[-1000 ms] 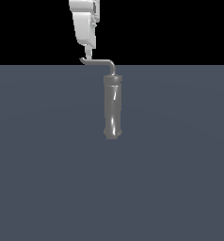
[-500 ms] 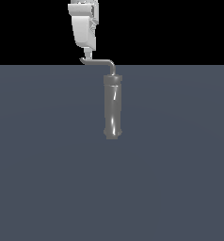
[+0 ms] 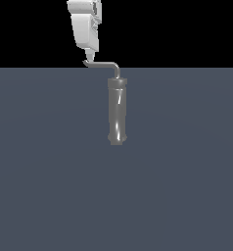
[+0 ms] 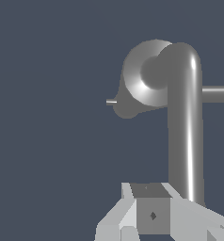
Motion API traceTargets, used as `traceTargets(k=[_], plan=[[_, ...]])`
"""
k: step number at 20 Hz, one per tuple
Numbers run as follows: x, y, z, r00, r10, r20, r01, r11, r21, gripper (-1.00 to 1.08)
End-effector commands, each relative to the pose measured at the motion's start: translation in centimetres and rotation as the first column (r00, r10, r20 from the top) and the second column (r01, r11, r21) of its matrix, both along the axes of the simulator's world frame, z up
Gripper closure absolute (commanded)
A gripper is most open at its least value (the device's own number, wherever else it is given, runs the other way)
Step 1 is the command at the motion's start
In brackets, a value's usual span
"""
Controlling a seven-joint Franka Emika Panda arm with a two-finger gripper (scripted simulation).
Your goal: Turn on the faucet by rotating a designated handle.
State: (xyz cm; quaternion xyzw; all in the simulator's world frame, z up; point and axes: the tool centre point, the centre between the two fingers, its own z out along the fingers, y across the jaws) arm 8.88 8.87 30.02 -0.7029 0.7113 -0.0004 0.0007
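The faucet (image 3: 116,115) is a glossy dark-grey cylinder on the slate-blue surface, seen lengthwise in the exterior view. The handle (image 3: 103,63), a thin silver L-shaped rod, leaves its far end and bends toward the exterior view's left. My white gripper (image 3: 90,56) hangs just above the handle's hooked tip, fingers together, holding nothing. In the wrist view the handle (image 4: 184,127) runs from the faucet's round end (image 4: 142,80) down past my gripper (image 4: 151,212), alongside one finger, not between the two.
The flat slate-blue surface (image 3: 50,171) spreads around the faucet, with a black background beyond its far edge. A thin rod (image 4: 220,94) sticks out sideways from the faucet in the wrist view.
My gripper has shifted slightly to the exterior view's left over the handle's tip. The faucet and the handle have not visibly moved.
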Motion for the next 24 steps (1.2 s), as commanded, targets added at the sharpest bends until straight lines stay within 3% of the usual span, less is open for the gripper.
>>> traceTargets(k=[1,19,24], plan=[[-0.7,0.1,0.0,1.0,0.0,-0.002,0.0,1.0,0.0,1.08],[-5.4,0.4,0.0,1.0,0.0,-0.002,0.0,1.0,0.0,1.08],[-5.7,-0.3,0.0,1.0,-0.002,0.003,0.002,1.0,-0.001,1.08]])
